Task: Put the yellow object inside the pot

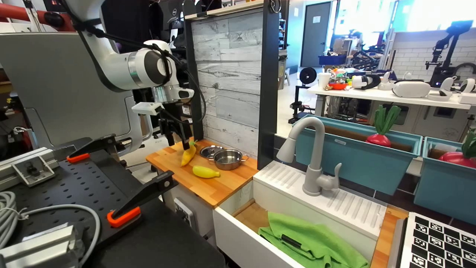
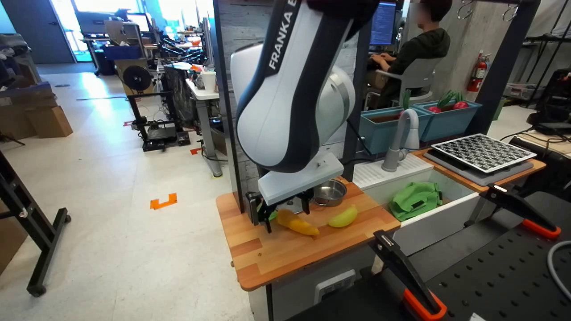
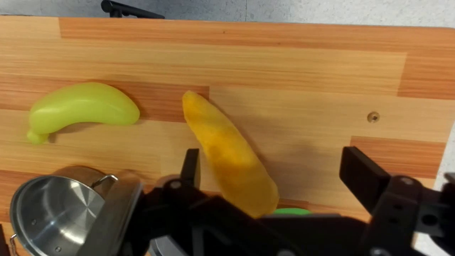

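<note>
The yellow object [image 1: 188, 155] is a slim, long golden-yellow piece with a green top, lying on the wooden counter. It also shows in an exterior view [image 2: 296, 223] and in the wrist view [image 3: 227, 153]. My gripper [image 1: 178, 145] is open over its green-topped end; the gripper also shows in an exterior view [image 2: 287, 219]. In the wrist view the fingers [image 3: 272, 156] stand apart on either side of the piece, nearer the left finger, with nothing clamped. The silver pot [image 1: 228, 160] stands beside it, open and empty [image 2: 330, 194]; the gripper partly hides it in the wrist view [image 3: 58, 217].
A shorter, plumper yellow-green banana [image 1: 205, 172] lies near the pot and the yellow object; it shows in the wrist view [image 3: 85, 105]. A metal lid [image 1: 211, 150] lies beside the pot. A grey plank wall [image 1: 230, 74] rises behind the counter [image 1: 212, 193]. A white sink [image 1: 256, 242] adjoins it.
</note>
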Controlling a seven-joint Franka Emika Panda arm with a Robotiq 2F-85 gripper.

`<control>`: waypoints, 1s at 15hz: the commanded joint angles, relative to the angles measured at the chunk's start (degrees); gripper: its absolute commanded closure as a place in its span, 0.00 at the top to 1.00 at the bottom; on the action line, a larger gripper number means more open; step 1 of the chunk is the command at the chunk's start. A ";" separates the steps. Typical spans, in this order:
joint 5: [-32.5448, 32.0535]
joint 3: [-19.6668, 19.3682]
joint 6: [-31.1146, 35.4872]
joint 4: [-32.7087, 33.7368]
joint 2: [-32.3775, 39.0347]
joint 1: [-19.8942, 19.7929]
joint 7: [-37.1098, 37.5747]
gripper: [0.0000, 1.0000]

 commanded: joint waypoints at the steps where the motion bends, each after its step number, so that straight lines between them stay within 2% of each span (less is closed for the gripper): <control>1: 4.68 -0.65 -0.07 5.47 4.72 -0.07 -4.40 1.00; 3: 6.15 -0.74 -0.70 7.53 6.47 -0.31 -5.73 1.00; 4: 6.51 -0.97 -0.90 8.59 7.30 -0.19 -6.31 0.75; 5: 6.96 -1.05 -0.91 9.30 7.91 -0.18 -6.75 0.74; 6: 7.25 -0.98 -0.97 9.95 8.34 -0.33 -7.28 0.68; 13: 9.04 -0.48 0.32 9.09 6.82 -0.71 -9.28 0.12; 15: 8.84 -0.46 0.53 7.31 5.42 -0.54 -9.63 0.02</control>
